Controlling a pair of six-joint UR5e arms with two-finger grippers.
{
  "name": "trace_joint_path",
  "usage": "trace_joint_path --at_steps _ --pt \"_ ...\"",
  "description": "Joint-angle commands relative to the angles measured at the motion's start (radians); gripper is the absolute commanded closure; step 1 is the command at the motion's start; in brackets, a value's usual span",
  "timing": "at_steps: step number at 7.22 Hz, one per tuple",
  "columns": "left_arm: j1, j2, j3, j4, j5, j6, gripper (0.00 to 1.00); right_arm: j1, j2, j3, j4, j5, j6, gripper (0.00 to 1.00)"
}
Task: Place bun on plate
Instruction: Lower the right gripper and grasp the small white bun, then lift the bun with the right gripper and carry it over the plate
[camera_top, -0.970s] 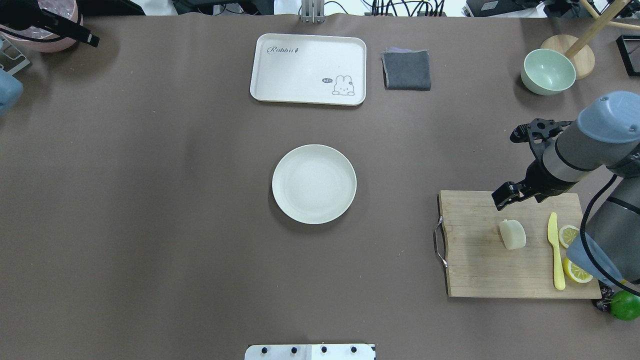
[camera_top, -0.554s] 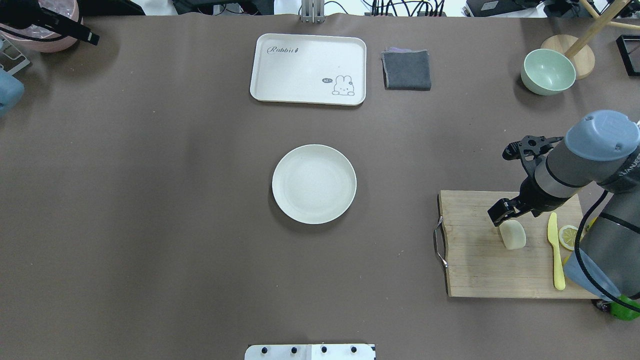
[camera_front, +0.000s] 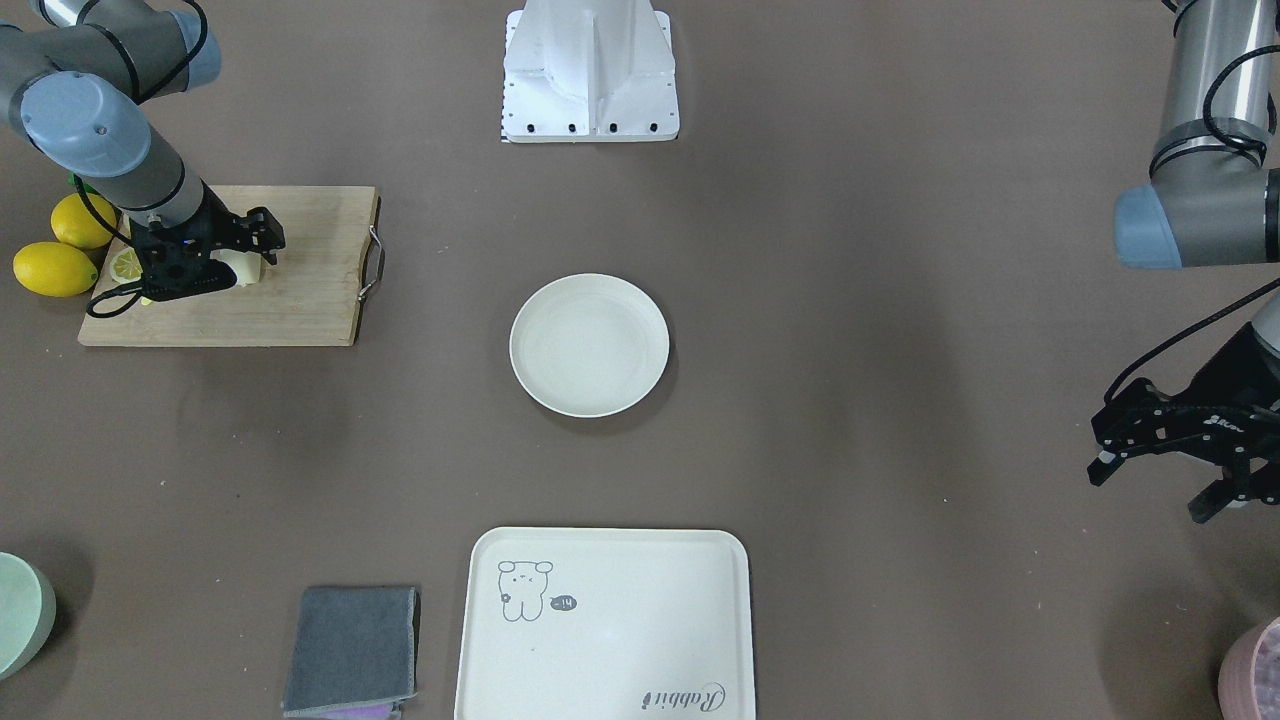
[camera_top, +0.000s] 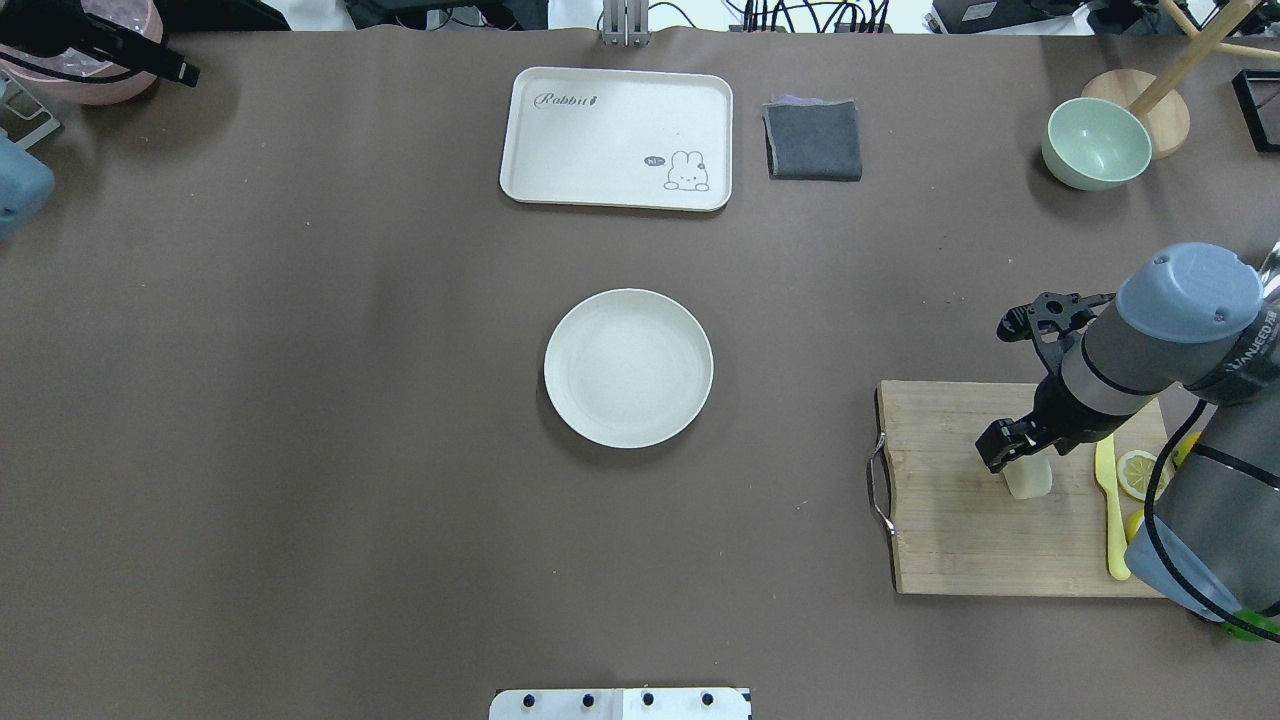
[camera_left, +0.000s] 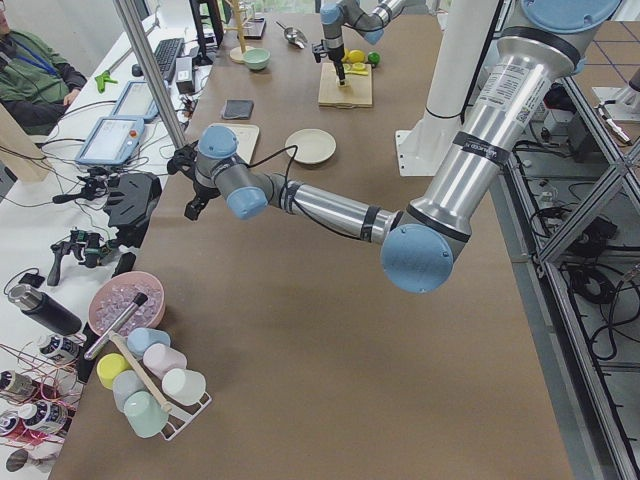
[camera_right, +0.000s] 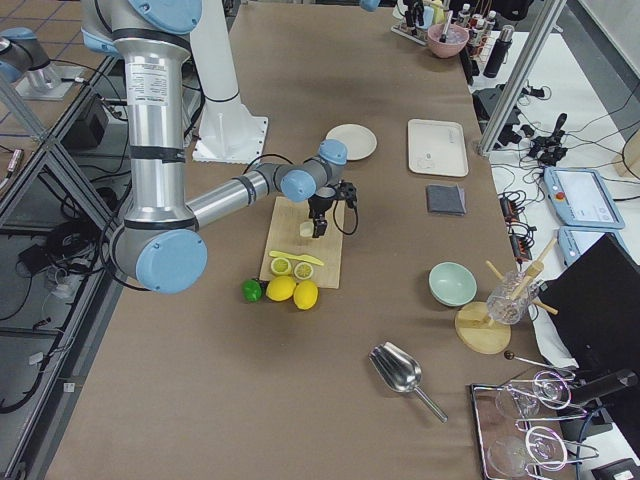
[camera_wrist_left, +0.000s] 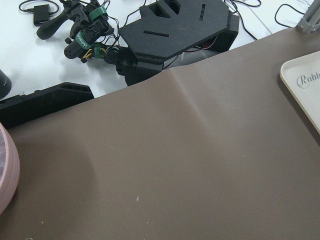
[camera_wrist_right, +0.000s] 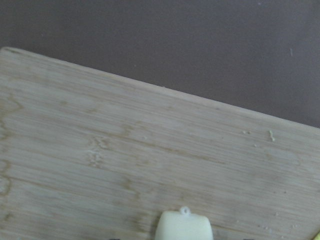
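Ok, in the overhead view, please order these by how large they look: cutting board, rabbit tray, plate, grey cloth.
1. cutting board, largest, though its right end is partly hidden
2. tray
3. plate
4. grey cloth, clearly the smallest

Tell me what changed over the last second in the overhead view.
The right pincer moved toward the robot and down, from the far edge of the cutting board to the bun, now covering its top. It has not gripped yet. The bun lies where it was on the board; the plate stays empty and unmoved.
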Motion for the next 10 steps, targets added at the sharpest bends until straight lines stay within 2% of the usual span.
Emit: trace_joint_path --at_steps 1,2,5,6,10 --pt "0.002 -0.006 0.002 0.003 0.001 0.001 0.03 0.001 -0.008 0.001 -0.002 -0.002 0.000 0.80" --pt "0.000 -0.005 0.000 0.003 0.001 0.001 0.03 -0.001 -0.011 0.001 0.000 -0.024 -0.003 1.00" --pt "0.000 -0.005 -0.005 0.000 0.001 -0.001 0.03 0.008 0.001 0.038 -0.002 -0.025 -0.003 1.00" --pt "0.000 -0.005 -0.011 0.001 0.001 -0.001 0.03 0.048 0.027 0.035 -0.002 -0.019 -0.014 1.00" --pt "0.019 -0.011 -0.018 0.003 0.001 -0.004 0.03 0.128 0.205 -0.044 -0.003 -0.016 -0.014 1.00"
